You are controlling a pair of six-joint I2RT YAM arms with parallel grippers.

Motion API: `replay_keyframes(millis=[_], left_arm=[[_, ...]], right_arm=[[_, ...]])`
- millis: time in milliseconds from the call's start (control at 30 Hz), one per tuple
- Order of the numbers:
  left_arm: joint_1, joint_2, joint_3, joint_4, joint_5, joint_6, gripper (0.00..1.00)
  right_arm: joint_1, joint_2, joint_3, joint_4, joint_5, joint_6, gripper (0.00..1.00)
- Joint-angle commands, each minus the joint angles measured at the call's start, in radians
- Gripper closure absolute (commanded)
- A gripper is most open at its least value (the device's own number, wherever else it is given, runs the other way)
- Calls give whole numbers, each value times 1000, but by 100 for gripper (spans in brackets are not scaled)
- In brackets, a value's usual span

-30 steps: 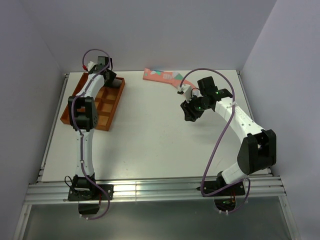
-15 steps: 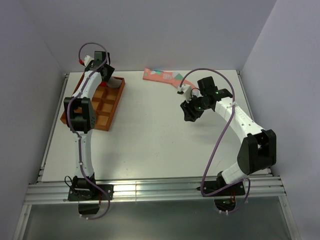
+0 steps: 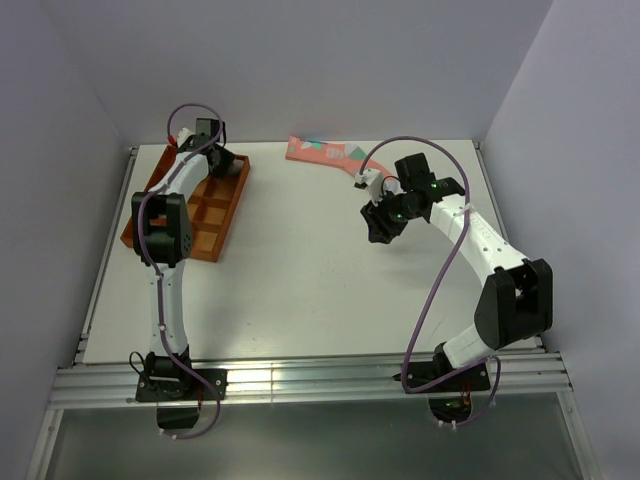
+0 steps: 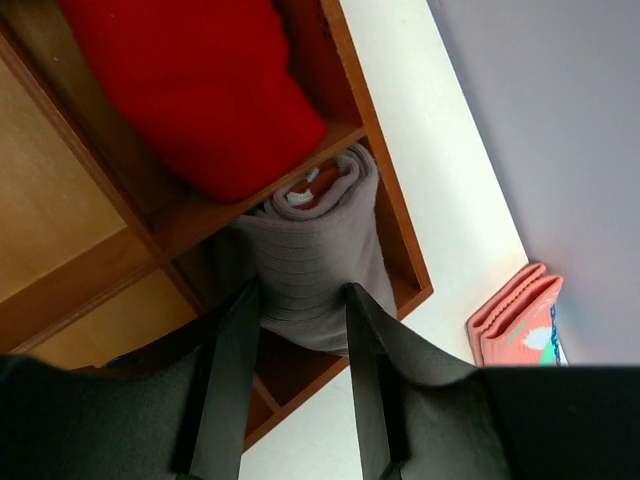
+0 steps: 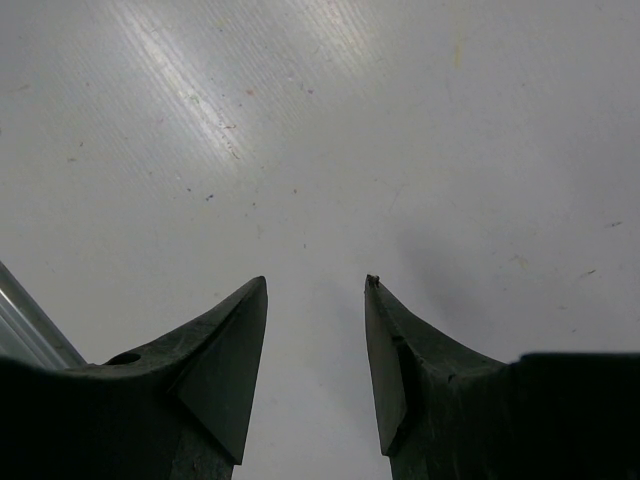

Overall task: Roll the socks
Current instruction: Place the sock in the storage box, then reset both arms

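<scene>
In the left wrist view, a rolled red sock [image 4: 190,90] fills one compartment of the wooden tray [image 4: 80,300]. A rolled grey-brown sock [image 4: 310,250] with a bit of maroon-and-white cuff showing lies in the neighbouring corner compartment. My left gripper [image 4: 300,300] has a finger against each side of this roll and looks shut on it. In the top view it [image 3: 207,135] is over the tray's far end. The salmon-pink sock [image 3: 325,155] lies flat at the back of the table and also shows in the left wrist view [image 4: 515,320]. My right gripper [image 3: 378,228] is open and empty above bare table [image 5: 315,285].
The orange-brown tray [image 3: 225,215] with several compartments sits at the table's back left. Walls close the table [image 3: 300,290] at the back and both sides. A metal rail [image 3: 300,380] runs along the near edge by the arm bases.
My left gripper rose and shifted toward the back left half a second ago, and has now come back down over the tray's far end. The right arm has not moved.
</scene>
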Motion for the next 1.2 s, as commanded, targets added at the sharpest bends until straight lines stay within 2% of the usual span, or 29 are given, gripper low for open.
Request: replay_keyframes(millis=[0,167,333,500,733,867,1000,1167], left_arm=[[-11,-51,0,18,-2,-3,56],[-10,-36,15,18,8,0,57],[-11,-95,-9,54,9,8,55],[-11,-123,29,18,15,26,54],[-11,-197,-22,19,17,40,53],[-11,-253,-94,48,52,56,53],[-39,-385,-218,149,112,97,53],[-176,-610,-423,246,144,221,52]], right_arm=[[-9,-15,8,3,-9,-7,49],[-9,-15,15,0,-9,-4,49],[-9,-23,15,0,-9,-4,48],[-9,-17,26,-9,-17,-4,48],[-9,-23,38,-14,-26,0,48],[-9,-24,49,-22,-35,3,48],[-9,-99,23,30,-32,45,47],[-12,-190,3,84,-40,104,45]])
